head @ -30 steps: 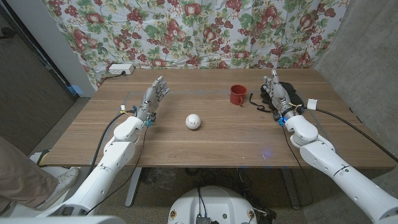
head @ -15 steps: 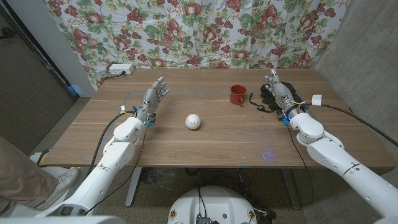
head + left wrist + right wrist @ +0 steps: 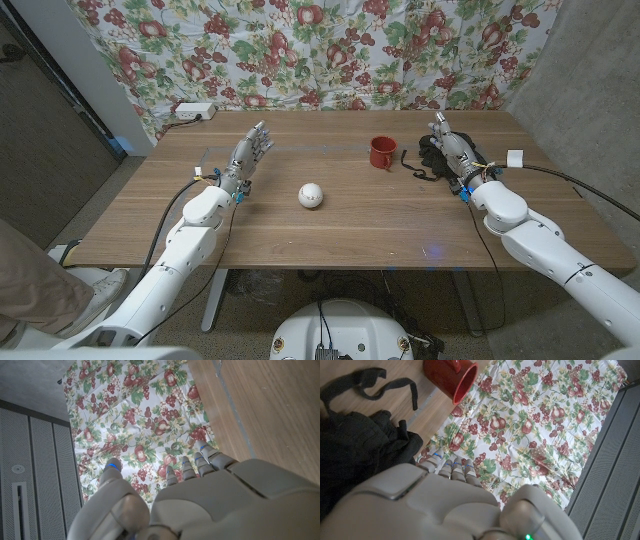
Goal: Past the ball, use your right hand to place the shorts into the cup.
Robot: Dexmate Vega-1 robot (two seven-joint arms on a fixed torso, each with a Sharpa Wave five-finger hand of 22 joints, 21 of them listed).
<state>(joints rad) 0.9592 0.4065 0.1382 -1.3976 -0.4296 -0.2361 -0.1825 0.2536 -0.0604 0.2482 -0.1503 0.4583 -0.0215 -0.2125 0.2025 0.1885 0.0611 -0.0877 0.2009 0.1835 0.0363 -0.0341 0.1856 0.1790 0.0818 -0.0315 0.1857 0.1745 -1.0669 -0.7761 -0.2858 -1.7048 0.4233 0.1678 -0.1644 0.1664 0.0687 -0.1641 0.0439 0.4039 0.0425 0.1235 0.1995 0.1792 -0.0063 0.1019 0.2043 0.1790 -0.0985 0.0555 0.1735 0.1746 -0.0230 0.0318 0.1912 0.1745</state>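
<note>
A red cup stands upright on the far middle of the wooden table; it also shows in the right wrist view as the cup. The black shorts lie crumpled to the cup's right, a strap reaching toward it; the same shorts fill part of the right wrist view. My right hand hovers over the shorts with fingers extended, holding nothing I can see. A white ball sits mid-table. My left hand stays at the left, fingers apart, empty, also seen as the left hand.
A white power strip lies at the table's far left corner. A floral cloth hangs behind the table. A person's leg shows at the left edge.
My right hand has barely moved, staying over the shorts. The left arm, ball and cup stay put.
</note>
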